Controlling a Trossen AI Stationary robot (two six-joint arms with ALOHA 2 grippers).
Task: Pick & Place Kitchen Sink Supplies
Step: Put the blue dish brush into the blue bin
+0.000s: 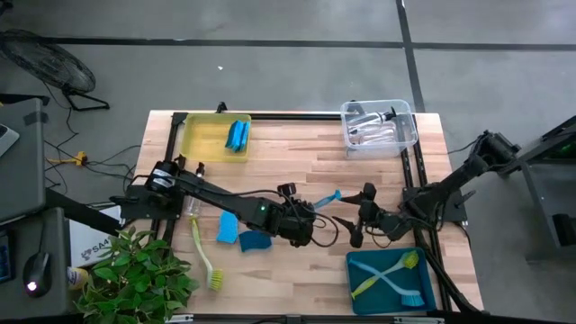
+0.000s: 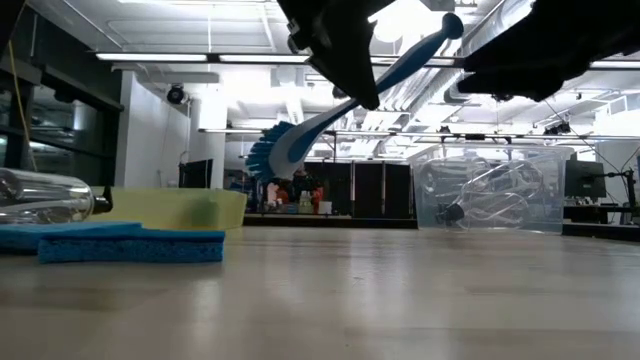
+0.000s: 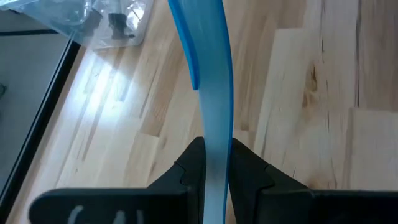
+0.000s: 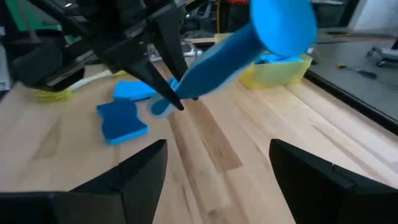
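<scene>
Brush: while the left claw point(image 1: 310, 222) pinches its handle, the blue brush point(image 1: 328, 198) hangs tilted above the middle of the surface point(image 1: 297, 162), touching nothing below it.
Left claw: fingers point(image 3: 193, 165) closed tight on both sides of the blue handle.
Right claw: the right claw point(image 1: 357, 225) faces the brush from just beside it, fingers point(image 4: 134, 171) spread wide and holding nothing.
Sponges: two blue sponges point(image 1: 241, 234) lie on the wood near the left arm; another sponge point(image 1: 238, 134) sits in the yellow bin point(image 1: 200, 137).
Other brushes: a yellow-green brush point(image 1: 205, 256) lies on the surface by the plant point(image 1: 135, 279); a yellow-green and a blue one lie crossed in the teal bin point(image 1: 360, 270).
Bottles: one bottle point(image 1: 192, 205) lies beside the left arm; more lie in the clear bin point(image 1: 407, 121).
</scene>
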